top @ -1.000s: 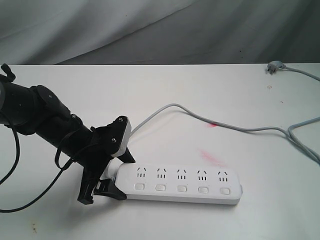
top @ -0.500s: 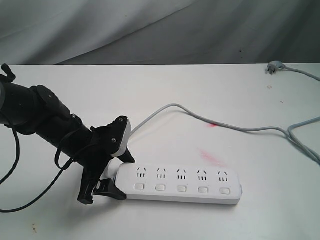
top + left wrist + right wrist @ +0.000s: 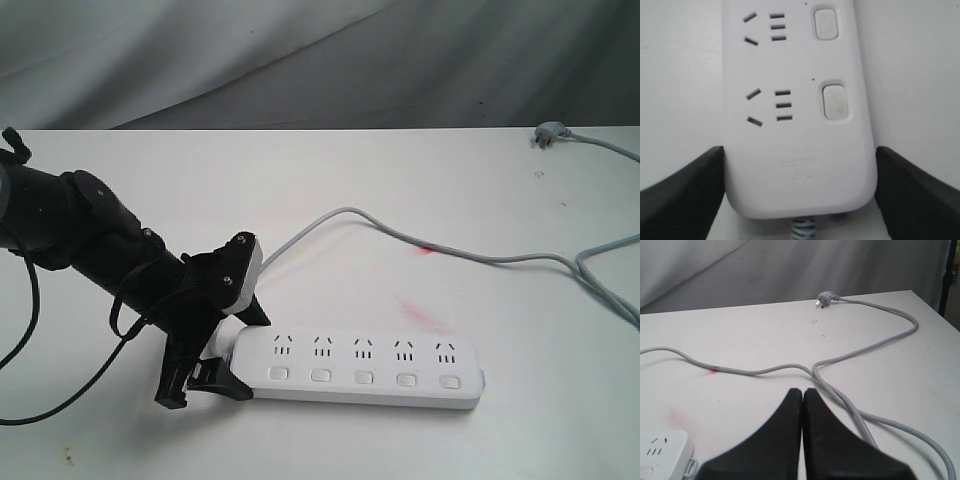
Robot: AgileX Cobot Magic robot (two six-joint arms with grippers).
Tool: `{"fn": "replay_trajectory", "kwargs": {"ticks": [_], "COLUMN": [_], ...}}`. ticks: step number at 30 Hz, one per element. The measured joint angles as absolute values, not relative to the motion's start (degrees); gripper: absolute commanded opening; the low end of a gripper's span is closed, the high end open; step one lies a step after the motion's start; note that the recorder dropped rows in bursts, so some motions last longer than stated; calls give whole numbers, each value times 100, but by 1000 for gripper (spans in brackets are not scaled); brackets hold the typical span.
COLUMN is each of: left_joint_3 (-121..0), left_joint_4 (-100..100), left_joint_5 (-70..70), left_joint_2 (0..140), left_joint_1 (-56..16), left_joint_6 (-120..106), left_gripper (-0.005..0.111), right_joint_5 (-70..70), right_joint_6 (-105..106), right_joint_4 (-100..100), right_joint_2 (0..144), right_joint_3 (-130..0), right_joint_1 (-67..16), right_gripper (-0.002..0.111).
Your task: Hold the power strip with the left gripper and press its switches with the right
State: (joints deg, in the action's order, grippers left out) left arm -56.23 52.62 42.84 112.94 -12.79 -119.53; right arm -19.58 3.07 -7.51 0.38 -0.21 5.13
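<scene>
Nearest the front of the desk (image 3: 400,180), the power strip (image 3: 365,370) lies flat with its sockets up and the row of five switches (image 3: 363,377) along its near edge. The left gripper (image 3: 248,357) is clamped across the strip's cord end, one black finger against each long side. No switch is being touched.

The right gripper (image 3: 803,392) is outside the exterior view. Its own camera shows the fingers pressed together with nothing between them, above bare desk, with the strip's other end at the edge of that picture.

Behind the strip we note red smears (image 3: 422,315). The grey cord (image 3: 480,255) loops farther back to the plug (image 3: 548,135) near the far edge. A grey cloth (image 3: 300,60) hangs beyond.
</scene>
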Motion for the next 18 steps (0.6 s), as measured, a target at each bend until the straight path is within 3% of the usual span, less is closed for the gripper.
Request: {"fn": "replay_trajectory", "kwargs": {"ticks": [15, 18], "left_joint_3": [-5623, -5623], "left_joint_4": [5262, 5262], "left_joint_5": [4284, 4284], "left_joint_2": [11294, 11294], "left_joint_1": [-1279, -1279], "left_joint_6": [-11953, -11953], "left_gripper": [0, 8], "right_joint_5": [-1958, -1958], "right_joint_6": [307, 307], "right_joint_4": [-751, -751], "right_joint_2": [38, 38], "right_joint_3": [-21, -21], "right_joint_1": [513, 513], "right_gripper": [0, 0]}}
